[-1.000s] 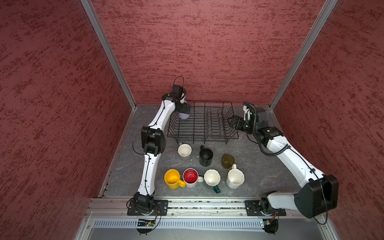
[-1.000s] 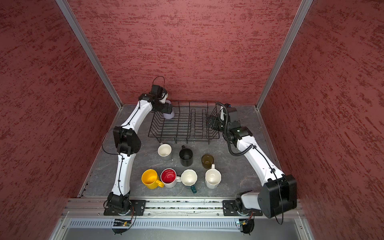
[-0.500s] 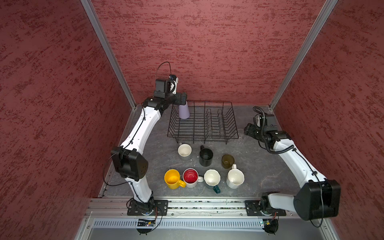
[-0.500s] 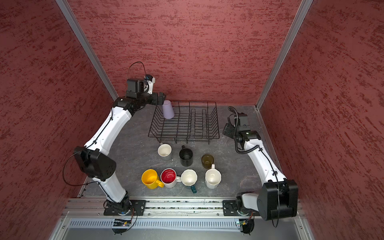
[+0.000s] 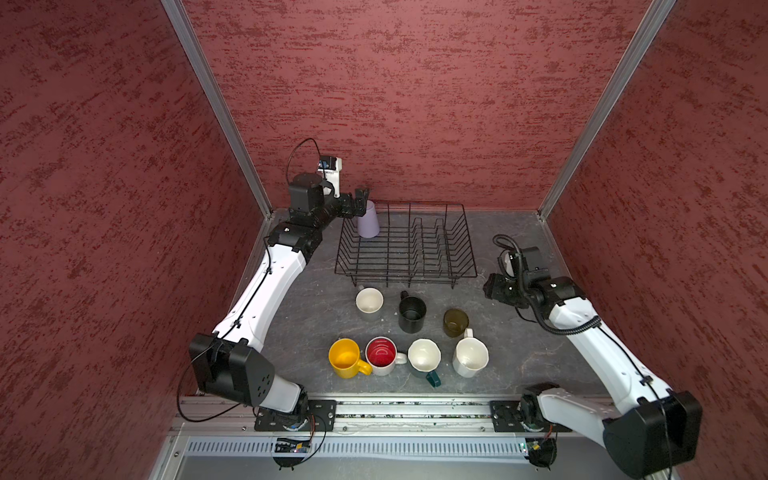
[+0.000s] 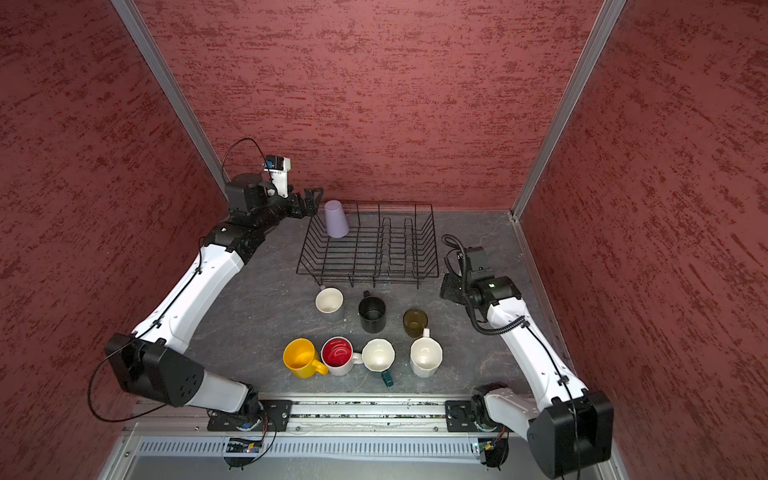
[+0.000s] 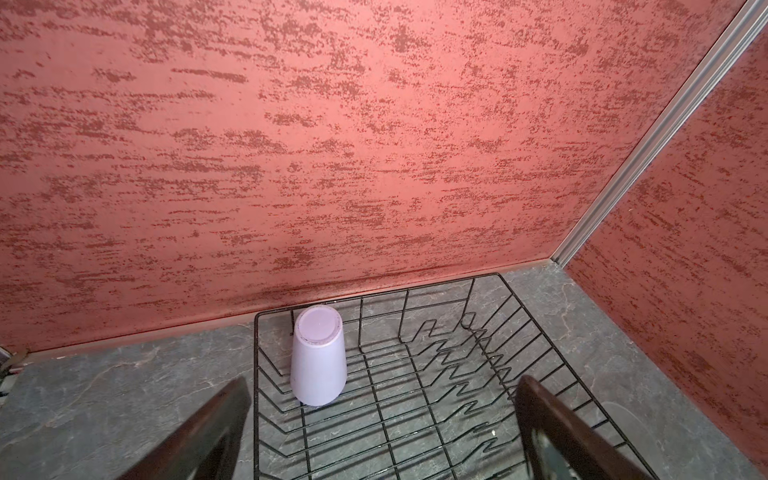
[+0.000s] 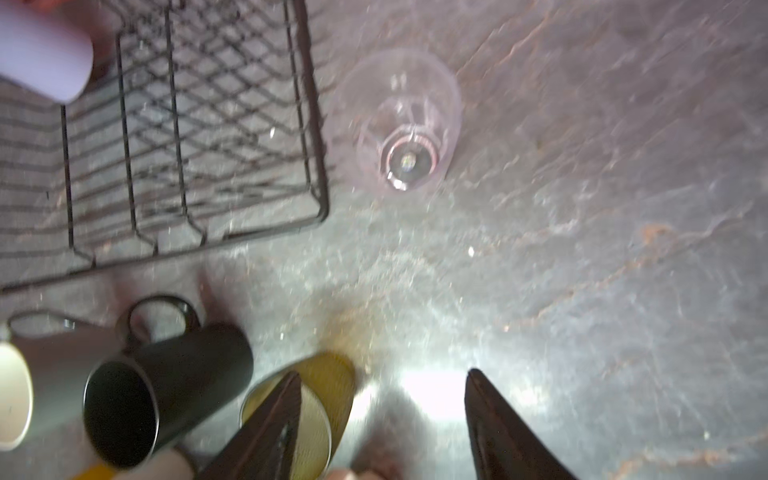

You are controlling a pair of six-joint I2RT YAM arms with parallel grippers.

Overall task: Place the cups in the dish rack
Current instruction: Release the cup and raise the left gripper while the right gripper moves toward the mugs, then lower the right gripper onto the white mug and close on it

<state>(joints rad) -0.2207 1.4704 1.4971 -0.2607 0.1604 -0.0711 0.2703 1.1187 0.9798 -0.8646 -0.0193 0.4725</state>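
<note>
A: Pulling the left gripper [image 7: 382, 386] back off the lavender cup [image 5: 368, 219]?
B: Yes, spread wide, empty; left upside down in the dish rack's [image 5: 415, 249] far left corner.
A: And the right gripper [image 8: 383, 372]?
B: Drawn away from the rack, narrowing, half open, holding nothing. One loaded; eight to go.

**Blurred, cut off, hidden**

Right wrist view is smeared thruout. In it the clear glass tumbler [image 8: 399, 124] is only a faint outline. The lavender tapered tumbler [image 8: 41, 50] and the grey mug w/ pale inside [image 8: 62, 361] are cut by the frame edge. The amber glass cup [image 8: 328, 386] sits partly behind a finger [image 8: 270, 432] of the right gripper [image 8: 382, 372].

In both top views, bottom centre, the dark teal mug [image 5: 432, 377] shows its outside only as a handle + sliver.

In the left wrist view the black wire dish rack [image 7: 374, 399] runs off frame.
</note>
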